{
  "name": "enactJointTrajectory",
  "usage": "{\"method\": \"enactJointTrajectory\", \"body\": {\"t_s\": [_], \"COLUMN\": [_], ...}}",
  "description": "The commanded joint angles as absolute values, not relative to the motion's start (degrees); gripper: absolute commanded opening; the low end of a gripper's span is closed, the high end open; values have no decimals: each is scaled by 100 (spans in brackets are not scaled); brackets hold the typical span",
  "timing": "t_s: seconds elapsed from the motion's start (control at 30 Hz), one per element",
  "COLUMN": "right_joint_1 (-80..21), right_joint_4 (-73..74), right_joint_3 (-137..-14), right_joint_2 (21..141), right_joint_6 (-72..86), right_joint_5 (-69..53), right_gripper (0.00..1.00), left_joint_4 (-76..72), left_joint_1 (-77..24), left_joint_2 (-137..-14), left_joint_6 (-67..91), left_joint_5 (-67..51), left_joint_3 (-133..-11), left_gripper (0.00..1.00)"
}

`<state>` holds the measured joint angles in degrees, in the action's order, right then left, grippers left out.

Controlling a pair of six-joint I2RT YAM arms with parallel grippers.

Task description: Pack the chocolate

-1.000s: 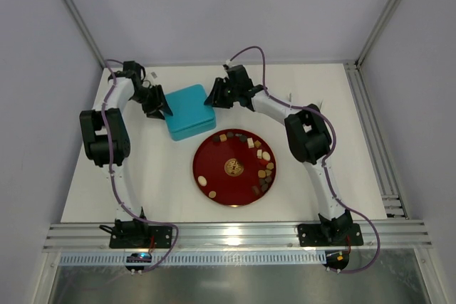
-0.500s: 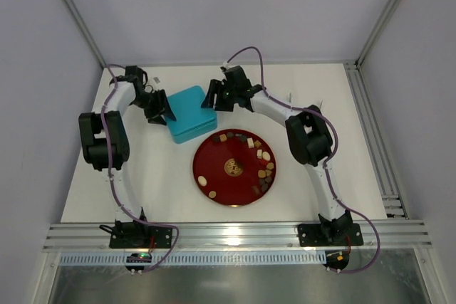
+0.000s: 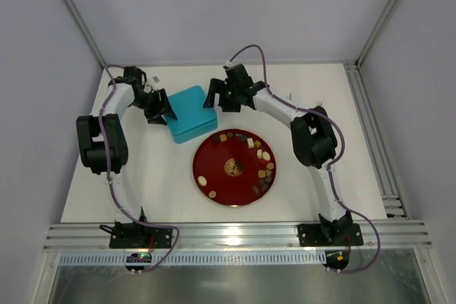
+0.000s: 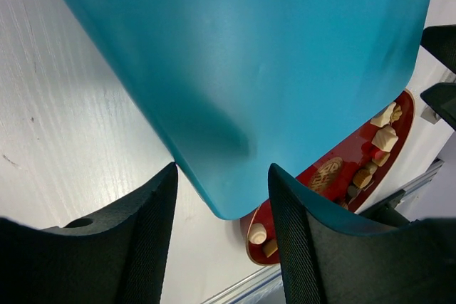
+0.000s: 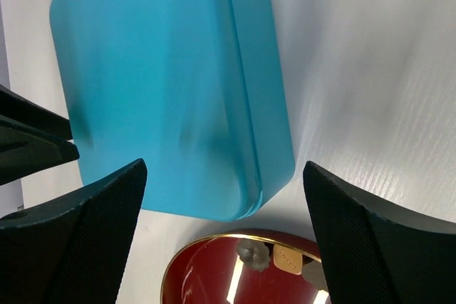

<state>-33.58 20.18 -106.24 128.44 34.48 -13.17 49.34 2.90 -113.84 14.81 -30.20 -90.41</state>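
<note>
Both arms have eased back from the teal tin (image 3: 191, 113) over the last second, and both claws have spread: the right gripper (image 3: 209, 97) much wider than before, the left gripper (image 3: 166, 113) only a little. The left gripper's fingers (image 4: 153, 233) stand apart, the tin's rounded corner showing in the gap beyond them, clamped on nothing. The right gripper's jaws stand wide apart around another corner of the tin, with a strip of table visible between the tin's side and one finger, so nothing is gripped.

The tin sits toward the far left of the white table (image 3: 142, 176), one claw at its left edge and one at its right. Its near corner lies just beside the far rim of the red plate (image 3: 212, 165), with a thin band of table between them. All the chocolate (image 3: 266, 155) lies on the plate, strung along the far rim and down the right side, with two pale pieces alone at the near left. Open table lies left, right and on the near side of the plate. Aluminium rails (image 3: 388, 176) border the right and near edges.

The tin is smooth satin teal with rounded corners and a lid seam along its side. The table shows faint grain. The plate is round, glossy red, with a gold rim line and a gold emblem (image 3: 234, 167) at its centre. The fingers are matte black with finely textured faces.
</note>
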Motion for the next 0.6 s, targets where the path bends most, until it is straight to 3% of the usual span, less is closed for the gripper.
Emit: {"method": "enactJointTrajectory", "body": {"t_s": [0.0,0.37,0.57], "right_joint_1": [-3358,-3313,-3331], "right_joint_4": [1978,1460,977], "right_joint_3": [-10521,-9660,-9238], "right_joint_2": [12261,11716,11575], "right_joint_6": [3673,4631,5018], "right_joint_5": [-1309,-1564,-1731], "right_gripper": [91,93,92], "left_joint_4": [4728,5018,4948], "left_joint_1": [272,343,334], "left_joint_2": [-11074,-10986,-11354], "left_joint_6": [1538,1512,1512], "left_joint_5": [-3252,-3007,-2033], "left_joint_3": [-9149,-9913,-10563], "left_gripper": [54,54,53]}}
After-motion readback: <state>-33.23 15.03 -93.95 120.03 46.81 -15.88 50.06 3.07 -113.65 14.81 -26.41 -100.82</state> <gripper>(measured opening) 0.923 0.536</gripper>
